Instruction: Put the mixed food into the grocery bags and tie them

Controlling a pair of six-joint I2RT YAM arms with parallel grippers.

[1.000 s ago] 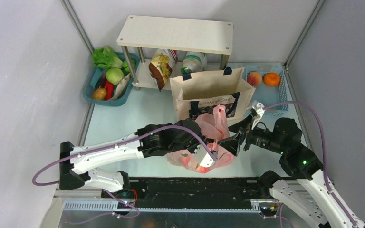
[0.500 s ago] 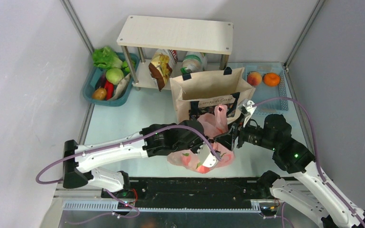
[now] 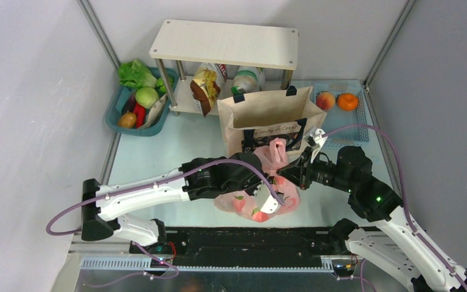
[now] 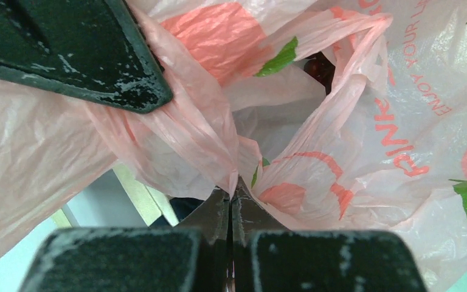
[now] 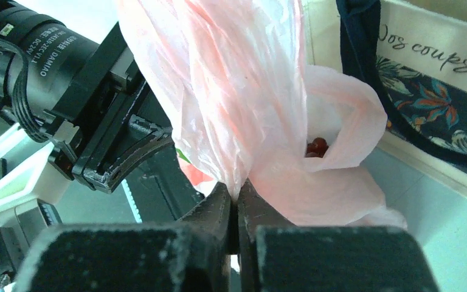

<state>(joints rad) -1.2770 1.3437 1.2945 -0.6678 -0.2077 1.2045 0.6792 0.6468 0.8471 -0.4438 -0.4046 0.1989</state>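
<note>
The pink plastic bag (image 3: 252,204) with peach prints lies at the near middle of the table, its handles pulled up in front of the beige canvas tote (image 3: 267,112). My left gripper (image 4: 232,193) is shut on a gathered fold of the pink bag (image 4: 365,140). From the right, my right gripper (image 5: 238,196) is shut on another bunched strip of the pink bag (image 5: 243,91). Dark red grapes (image 5: 315,146) show through the bag's mouth. In the top view the left gripper (image 3: 267,180) and right gripper (image 3: 282,174) meet at the bag. The tote's floral panel (image 5: 444,106) stands just behind.
A wooden shelf (image 3: 225,42) stands at the back with a crisp packet (image 3: 205,88) and a white package (image 3: 247,79) under it. A teal basket (image 3: 113,114) of vegetables sits back left. A blue tray (image 3: 352,134) with a peach and an orange sits back right.
My right gripper has moved left to the raised pink bag strip and closed on it. The left gripper has stayed shut on the bag.
</note>
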